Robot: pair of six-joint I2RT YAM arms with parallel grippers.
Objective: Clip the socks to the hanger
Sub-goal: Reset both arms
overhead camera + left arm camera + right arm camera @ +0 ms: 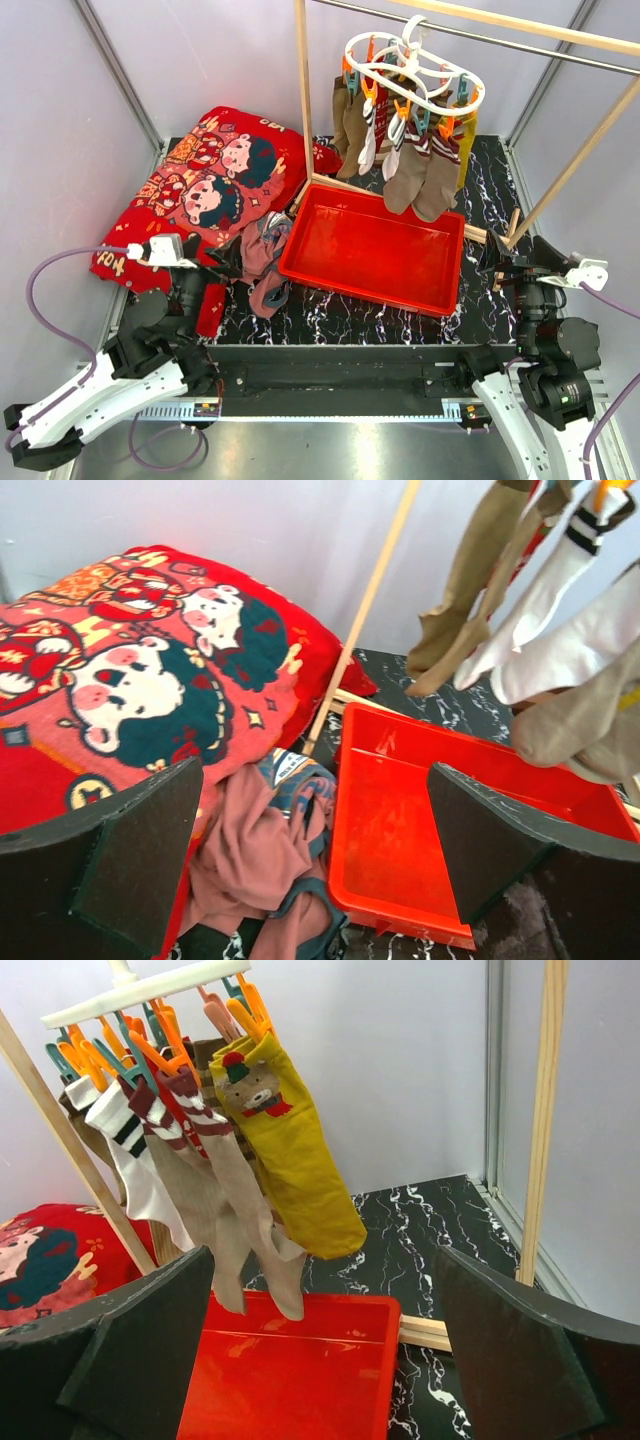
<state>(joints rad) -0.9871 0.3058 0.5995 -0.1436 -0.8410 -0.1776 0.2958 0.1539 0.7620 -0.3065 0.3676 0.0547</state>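
**Socks up on hanger, both jaws empty: prob. last check**

The black marbled worktop (488, 190) carries everything. The biggest item is the red cartoon cushion (215, 180), ahead of the left jaws and to their left side. Next is the red tray (370, 245): low and ahead of both jaws, between the two arms, w/ nothing seen in it.

The hanger (150, 990) is up on the wooden poles (302, 90), high above and ahead of the right jaws and well apart from them. The socks (410, 165) hang from its pegs in a tight row, taupe, white and one yellow sock (290, 1150). From the left jaws they are up and to the right, also apart.

A mauve-grey cloth bundle (262, 260) lies low, just ahead of the left jaws, touching the tray edge.

Left jaws: spread wide, nothing between. Right jaws: the same, wide and empty.

Judgement: clipping step looks finished or nearly, as I see no loose sock. Next move needs a look around the bundle for a hidden sock. If there is one, the left jaws pick it and the right jaws help at a free peg, approx. at the hanger's near side.
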